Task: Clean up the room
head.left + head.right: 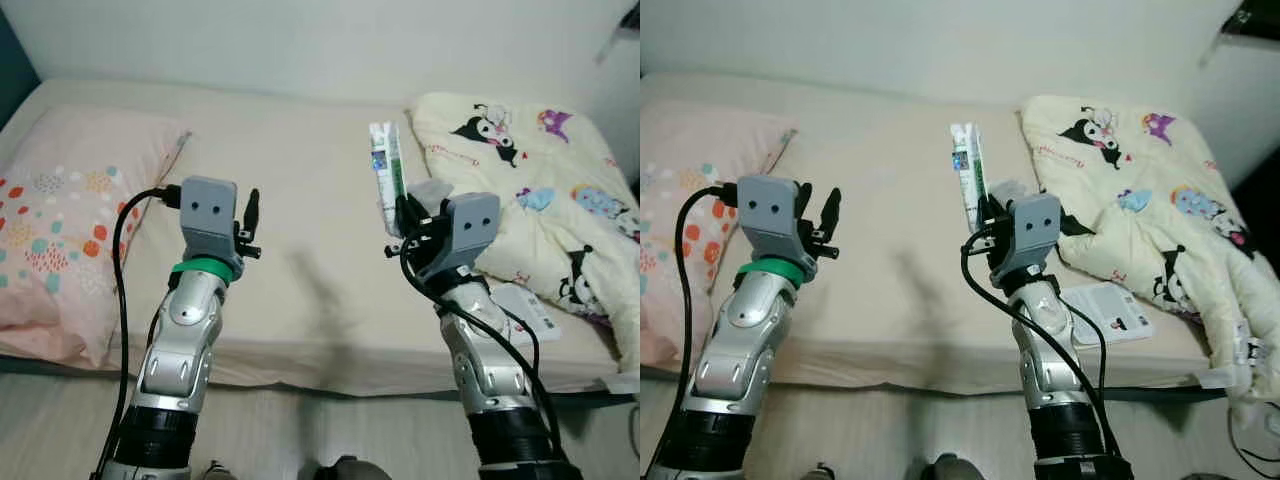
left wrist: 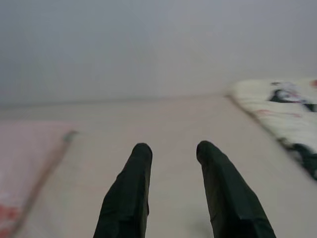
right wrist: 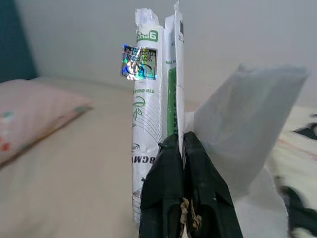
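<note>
Head views: right gripper (image 1: 403, 222) is holding a white-and-green wrapper (image 1: 386, 170) upright above the bed (image 1: 300, 200), w/ a crumpled tissue (image 1: 430, 190) beside it; left gripper (image 1: 250, 225) is hovering over the sheet.
Left wrist: fingers (image 2: 130, 193) are standing apart, nothing btwn.
Right wrist: fingers (image 3: 166, 188) are pinching the wrapper's lower edge, tissue touching.

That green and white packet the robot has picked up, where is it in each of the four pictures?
Left eye view: the packet stands upright above the right hand, right of centre.
Right eye view: the packet is near the centre, above the same hand.
Left wrist view: not in it.
Right wrist view: the packet rises from the shut fingers.
Shared landmark: the cartoon blanket.
</note>
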Robot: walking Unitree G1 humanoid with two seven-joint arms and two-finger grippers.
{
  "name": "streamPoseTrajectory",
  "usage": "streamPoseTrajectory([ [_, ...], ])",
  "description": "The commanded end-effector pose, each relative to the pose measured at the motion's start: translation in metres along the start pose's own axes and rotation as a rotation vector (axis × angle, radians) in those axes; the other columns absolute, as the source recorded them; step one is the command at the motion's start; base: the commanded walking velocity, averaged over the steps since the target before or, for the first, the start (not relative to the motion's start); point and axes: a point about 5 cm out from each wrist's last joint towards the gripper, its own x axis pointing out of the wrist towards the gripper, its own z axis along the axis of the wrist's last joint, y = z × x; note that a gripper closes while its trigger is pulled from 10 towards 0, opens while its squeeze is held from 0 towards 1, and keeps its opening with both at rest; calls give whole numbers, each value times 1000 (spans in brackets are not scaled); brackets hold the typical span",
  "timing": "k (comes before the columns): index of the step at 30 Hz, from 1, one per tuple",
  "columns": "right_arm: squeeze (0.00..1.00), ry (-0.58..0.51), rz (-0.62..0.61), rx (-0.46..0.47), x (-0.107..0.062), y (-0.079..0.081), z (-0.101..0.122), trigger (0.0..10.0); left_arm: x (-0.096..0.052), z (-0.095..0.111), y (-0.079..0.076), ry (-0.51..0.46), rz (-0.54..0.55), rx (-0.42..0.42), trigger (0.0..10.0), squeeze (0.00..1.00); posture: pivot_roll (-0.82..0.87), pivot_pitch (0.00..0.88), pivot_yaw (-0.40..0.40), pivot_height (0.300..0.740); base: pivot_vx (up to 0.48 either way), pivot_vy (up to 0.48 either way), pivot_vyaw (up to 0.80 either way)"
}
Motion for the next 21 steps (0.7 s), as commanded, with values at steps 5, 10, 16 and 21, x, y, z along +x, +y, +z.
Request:
streamPoseTrajectory([
  [5, 0, 5, -16, 14, -2, -1, -2, 10000, 0, -1, -1, 11, -9, 17, 10000, 0, -62, 56, -28, 720, 0, -461, 0],
  [10, 0, 8, -15, 19, -2, 0, -3, 10000, 0, -5, 0, 43, 0, 0, 10000, 0, -62, 57, -26, 720, 0, -92, 0],
  [16, 0, 12, 1, 54, -2, 3, -4, 10000, 1, -6, 0, 58, 1, -5, 10000, 0, -62, 57, -24, 720, 0, 0, 0],
  [21, 0, 8, 6, 83, -1, 7, -3, 10000, 2, -7, 0, 66, -5, -18, 10000, 0, -62, 57, -23, 720, 0, 0, 0],
])
